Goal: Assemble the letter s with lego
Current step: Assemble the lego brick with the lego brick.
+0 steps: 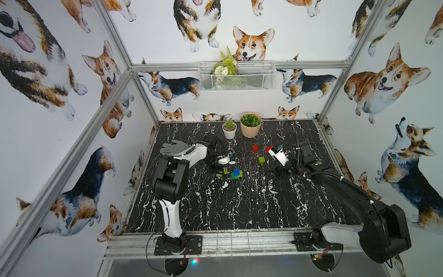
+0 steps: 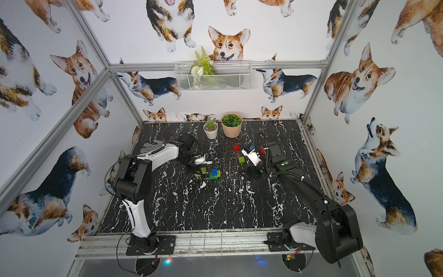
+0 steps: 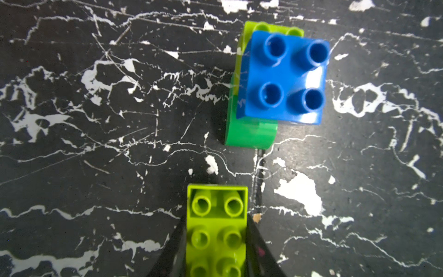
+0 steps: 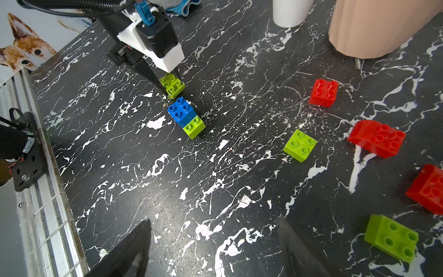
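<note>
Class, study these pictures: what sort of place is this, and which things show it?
Most likely a robot test booth: left arm and right arm bolted to a metal frame, toy bricks on a black marbled table, walls papered with corgis.

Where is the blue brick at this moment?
Both top views show the blue brick near the table's middle, stacked on green bricks, next to the lime brick gripped by the left gripper.

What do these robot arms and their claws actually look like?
The left arm and right arm are black joints with glossy white shells. A ribbed black hose runs along the right arm, near a green dot. The left claw and right claw have tapered black fingers.
</note>
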Controlling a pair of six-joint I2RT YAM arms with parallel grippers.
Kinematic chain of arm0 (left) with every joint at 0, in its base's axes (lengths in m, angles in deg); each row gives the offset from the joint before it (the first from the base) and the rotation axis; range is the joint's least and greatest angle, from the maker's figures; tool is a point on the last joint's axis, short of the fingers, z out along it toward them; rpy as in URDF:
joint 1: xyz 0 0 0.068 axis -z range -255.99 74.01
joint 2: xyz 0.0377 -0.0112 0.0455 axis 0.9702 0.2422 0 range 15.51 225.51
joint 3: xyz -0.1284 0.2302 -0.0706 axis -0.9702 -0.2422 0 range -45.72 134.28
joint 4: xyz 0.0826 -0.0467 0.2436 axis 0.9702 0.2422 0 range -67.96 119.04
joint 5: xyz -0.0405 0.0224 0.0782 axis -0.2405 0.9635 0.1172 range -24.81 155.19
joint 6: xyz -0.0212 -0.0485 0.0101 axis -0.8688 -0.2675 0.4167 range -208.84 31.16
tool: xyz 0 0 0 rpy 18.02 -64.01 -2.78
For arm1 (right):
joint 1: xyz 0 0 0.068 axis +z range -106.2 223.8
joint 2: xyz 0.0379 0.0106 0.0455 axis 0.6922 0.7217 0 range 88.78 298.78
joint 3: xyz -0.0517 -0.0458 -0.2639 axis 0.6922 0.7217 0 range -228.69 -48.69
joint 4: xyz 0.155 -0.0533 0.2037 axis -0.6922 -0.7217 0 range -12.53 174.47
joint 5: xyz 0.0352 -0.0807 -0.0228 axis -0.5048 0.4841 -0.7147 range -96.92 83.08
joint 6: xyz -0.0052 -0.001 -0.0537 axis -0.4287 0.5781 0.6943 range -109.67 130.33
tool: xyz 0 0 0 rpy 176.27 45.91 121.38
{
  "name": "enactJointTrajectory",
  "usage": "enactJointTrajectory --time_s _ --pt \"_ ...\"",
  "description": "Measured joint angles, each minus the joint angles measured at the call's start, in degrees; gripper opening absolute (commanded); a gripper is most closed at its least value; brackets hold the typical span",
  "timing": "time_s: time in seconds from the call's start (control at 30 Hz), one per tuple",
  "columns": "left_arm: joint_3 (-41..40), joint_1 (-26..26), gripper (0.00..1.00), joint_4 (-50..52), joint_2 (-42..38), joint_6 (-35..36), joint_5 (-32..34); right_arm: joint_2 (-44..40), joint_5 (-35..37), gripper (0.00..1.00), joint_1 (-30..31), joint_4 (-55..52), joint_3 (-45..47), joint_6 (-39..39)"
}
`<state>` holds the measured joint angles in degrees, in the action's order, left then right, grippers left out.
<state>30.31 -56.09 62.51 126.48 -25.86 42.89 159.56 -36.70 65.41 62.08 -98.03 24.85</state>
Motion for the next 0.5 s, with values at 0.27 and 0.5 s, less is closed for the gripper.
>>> enactJointTrajectory --time_s 0.27,0.5 --pt "-0.31 -0.79 0.26 2.05 -1.22 0.0 5.64 0.02 -0.02 0.84 0.0 -0.02 -0.02 0.0" --pt "0.55 -0.87 0.47 4.35 -1.22 -0.37 9.18 0.35 -0.15 0.84 0.0 0.0 -0.02 0.0"
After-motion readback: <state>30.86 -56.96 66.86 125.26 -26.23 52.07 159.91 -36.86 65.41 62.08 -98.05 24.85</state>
